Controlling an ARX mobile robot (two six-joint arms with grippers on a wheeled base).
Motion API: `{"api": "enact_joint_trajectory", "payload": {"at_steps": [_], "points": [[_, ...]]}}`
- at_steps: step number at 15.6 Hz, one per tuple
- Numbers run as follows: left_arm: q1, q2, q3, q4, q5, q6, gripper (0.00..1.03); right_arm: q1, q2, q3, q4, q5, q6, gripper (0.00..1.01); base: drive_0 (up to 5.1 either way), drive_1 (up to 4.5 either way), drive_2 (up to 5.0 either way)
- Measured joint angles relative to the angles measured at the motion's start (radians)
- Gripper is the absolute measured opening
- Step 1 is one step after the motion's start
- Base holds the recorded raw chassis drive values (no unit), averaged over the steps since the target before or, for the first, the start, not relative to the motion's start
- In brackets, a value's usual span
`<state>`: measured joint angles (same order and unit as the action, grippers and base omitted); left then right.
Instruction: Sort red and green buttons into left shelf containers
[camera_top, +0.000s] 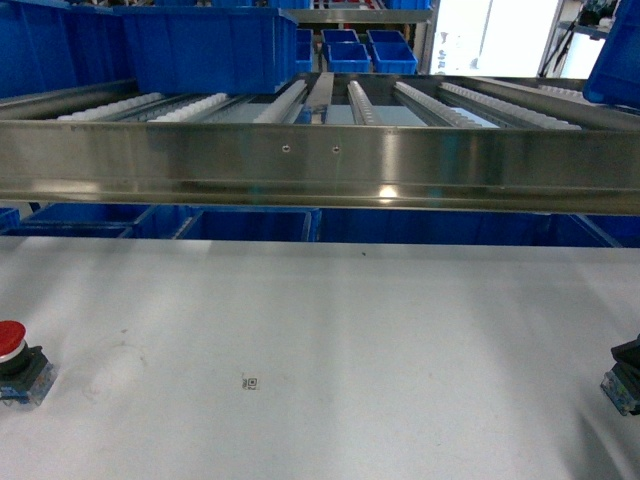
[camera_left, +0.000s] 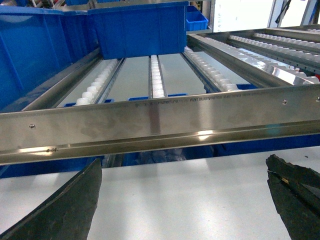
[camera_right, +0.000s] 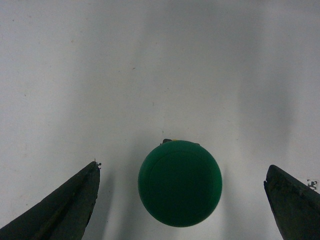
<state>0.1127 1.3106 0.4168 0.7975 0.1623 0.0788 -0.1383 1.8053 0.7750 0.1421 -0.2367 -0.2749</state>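
A red button stands upright on its black body at the far left edge of the white desk, in front of a steel roller shelf. At the far right edge of the head view, a dark body with a blue base is cut off by the frame; it may be the green button, though its cap does not show there. The right wrist camera looks straight down on the green button, its round cap lying between the two dark fingers of the right gripper, which is spread wide with clear desk on either side of the cap and touches nothing. The left gripper is likewise spread wide and holds nothing, its fingers framing bare desk below the shelf's front rail. On the shelf's left side sit two large blue bins, one resting on the white rollers and another just beside it at the left edge. Smaller blue bins stand farther back, and more blue bins show under the shelf. A small printed marker lies on the desk near the middle.
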Motion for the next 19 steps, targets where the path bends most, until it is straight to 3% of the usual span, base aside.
{"api": "enact_joint_trajectory", "payload": {"at_steps": [4, 13, 19], "points": [[0.0, 0.0, 0.0, 0.0, 0.0, 0.0, 0.98, -0.008, 0.072, 0.028, 0.015, 0.009, -0.026, 0.98, 0.0, 0.0, 0.0], [0.0, 0.0, 0.0, 0.0, 0.0, 0.0, 0.98, 0.01, 0.152, 0.017, 0.13, 0.016, -0.032, 0.97, 0.0, 0.0, 0.0], [0.0, 0.0, 0.0, 0.0, 0.0, 0.0, 0.98, 0.018, 0.202, -0.074, 0.275, 0.035, -0.029, 0.32, 0.0, 0.0, 0.0]]}}
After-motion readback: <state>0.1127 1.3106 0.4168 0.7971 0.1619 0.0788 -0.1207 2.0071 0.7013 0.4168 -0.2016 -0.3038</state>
